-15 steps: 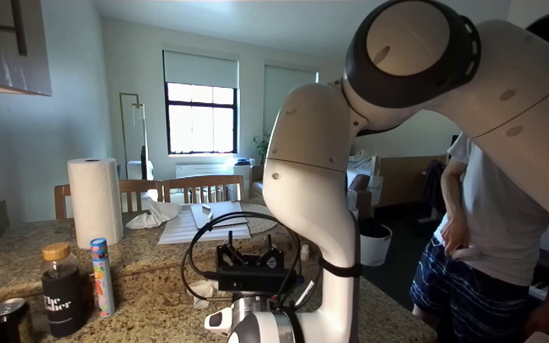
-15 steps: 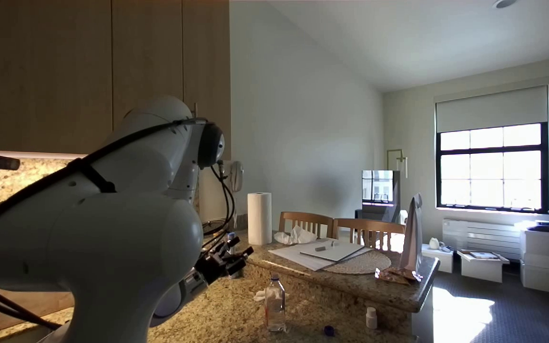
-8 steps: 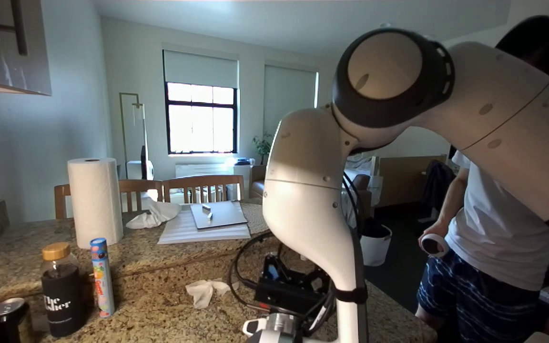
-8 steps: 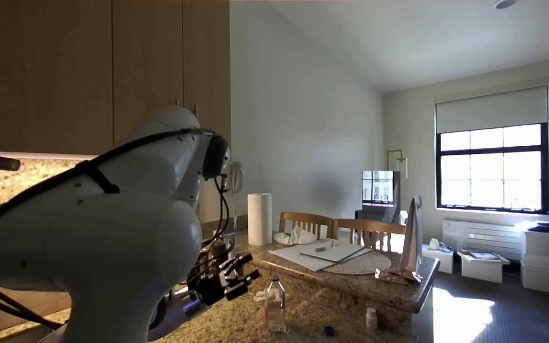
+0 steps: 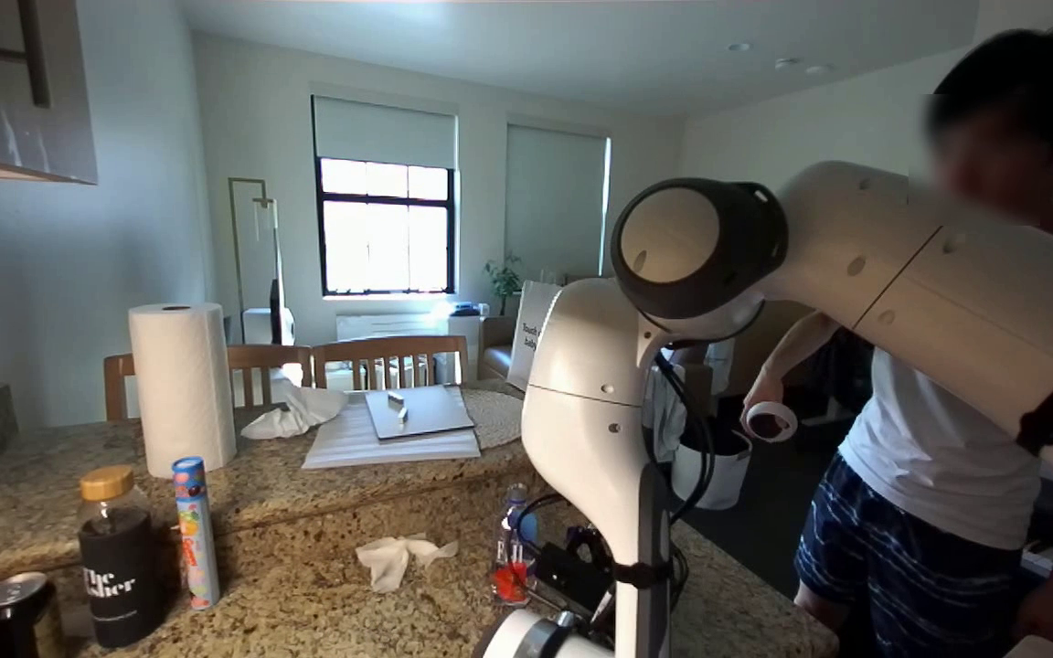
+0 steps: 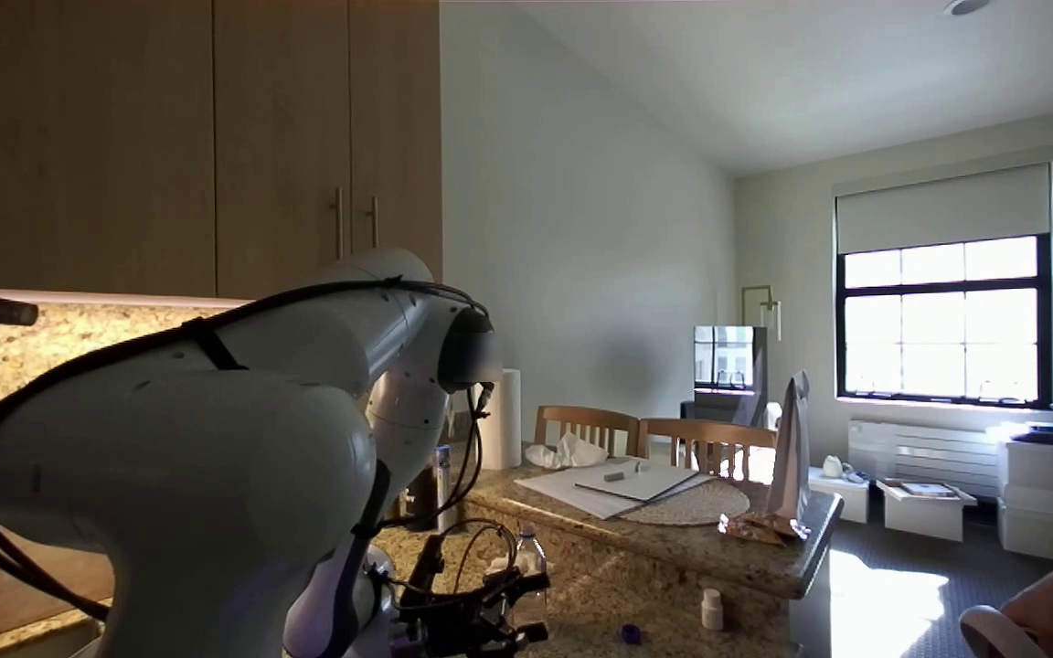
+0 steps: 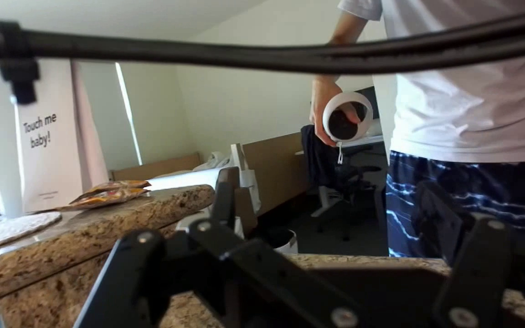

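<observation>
My gripper is open with nothing between its fingers; in the wrist view (image 7: 335, 209) the fingers stand wide apart. In an exterior view the gripper (image 6: 534, 609) is low over the granite counter, in front of a clear water bottle (image 6: 531, 551) and partly covering it. The upright bottle (image 5: 510, 548) also shows in an exterior view, beside my gripper's black camera body (image 5: 572, 576); there my arm hides most of the gripper. I cannot tell whether gripper and bottle touch. A small white bottle (image 6: 712, 610) and a purple cap (image 6: 630, 633) lie beyond.
A crumpled tissue (image 5: 394, 559), candy tube (image 5: 196, 535), black bottle (image 5: 120, 576) and can (image 5: 22, 617) are on the lower counter. The raised ledge holds a paper towel roll (image 5: 181, 388), a thin flat board and a paper bag (image 7: 48, 136). A person (image 5: 938, 457) stands beside the counter.
My arm has lowered and reached forward. The gripper has moved down and turned toward the person's side, staying open. The water bottle has come into view beside it. The person's hand with the controller has moved.
</observation>
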{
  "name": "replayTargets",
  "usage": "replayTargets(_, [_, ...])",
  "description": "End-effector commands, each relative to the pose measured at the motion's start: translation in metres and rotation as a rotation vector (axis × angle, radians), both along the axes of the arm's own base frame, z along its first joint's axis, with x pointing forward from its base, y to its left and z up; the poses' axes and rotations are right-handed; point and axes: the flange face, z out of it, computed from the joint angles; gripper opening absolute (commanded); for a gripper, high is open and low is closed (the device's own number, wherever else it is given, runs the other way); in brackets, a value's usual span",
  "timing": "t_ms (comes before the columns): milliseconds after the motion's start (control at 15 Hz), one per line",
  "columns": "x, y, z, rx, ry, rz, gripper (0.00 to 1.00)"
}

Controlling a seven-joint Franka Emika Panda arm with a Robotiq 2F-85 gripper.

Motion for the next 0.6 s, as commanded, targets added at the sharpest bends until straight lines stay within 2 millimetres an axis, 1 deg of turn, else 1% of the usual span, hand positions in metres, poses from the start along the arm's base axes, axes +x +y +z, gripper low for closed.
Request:
replayTargets(0, [0.03, 0.016, 0.029, -0.032, 0.029, -0.052, 1.0])
replayTargets(133, [0.036, 0.025, 0.039, -0.06, 0.063, -0.044, 1.0])
replayTargets(333, [0.041, 0.033, 0.044, -0.098, 0.096, 0.007, 1.0])
replayTargets(467, [0.045, 0.035, 0.047, -0.129, 0.109, 0.048, 1.0])
replayTargets(533, [0.05, 0.033, 0.049, -0.149, 0.112, 0.078, 1.0])
